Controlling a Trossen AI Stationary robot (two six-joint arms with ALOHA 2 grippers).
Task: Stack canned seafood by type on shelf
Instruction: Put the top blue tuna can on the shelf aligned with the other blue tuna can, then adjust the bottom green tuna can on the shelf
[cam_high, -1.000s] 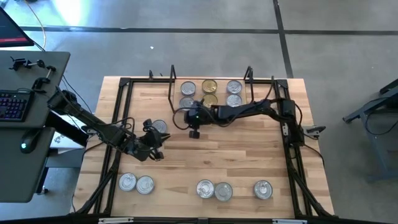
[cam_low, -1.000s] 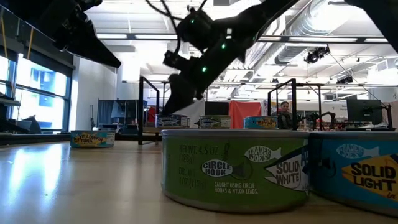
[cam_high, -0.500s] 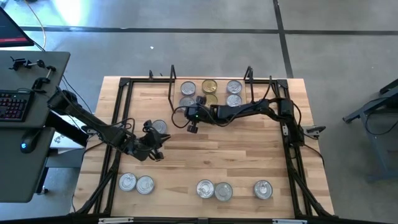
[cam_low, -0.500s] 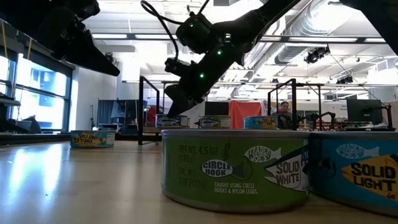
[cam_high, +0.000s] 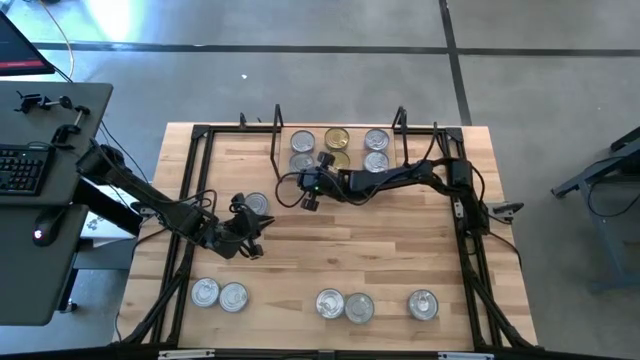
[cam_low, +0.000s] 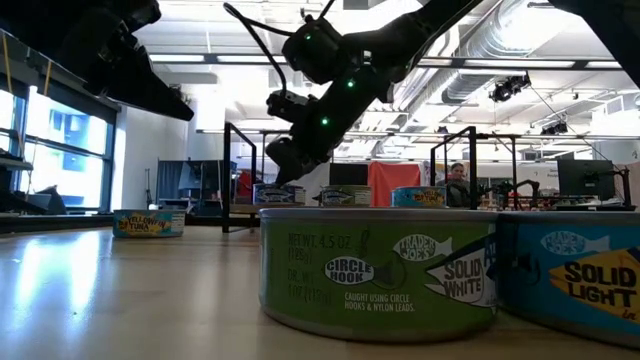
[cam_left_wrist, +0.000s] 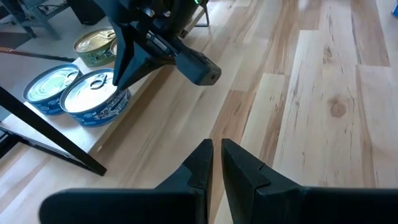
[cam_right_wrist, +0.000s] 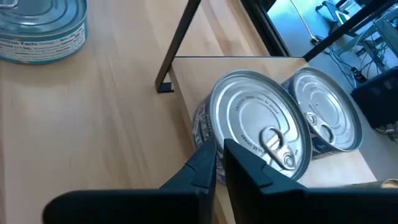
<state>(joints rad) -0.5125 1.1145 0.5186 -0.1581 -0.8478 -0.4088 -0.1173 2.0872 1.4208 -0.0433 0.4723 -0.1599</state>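
With fingers pressed together and empty, the right gripper hangs just off the low light-wood shelf, seemingly between placements, so next comes a shift right toward the shelf's middle tins, with the left gripper equally closed.

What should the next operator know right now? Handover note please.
Left end effector: shut, empty, over the table beside a loose tin.
Right end effector: shut, empty, at the shelf's front left, next to the silver tins.
Done: six tins on the shelf, four silver, two gold.
Left: six tins on the table, the one by the left arm and five along the near edge. Labels differ (green, blue), so check type before stacking.
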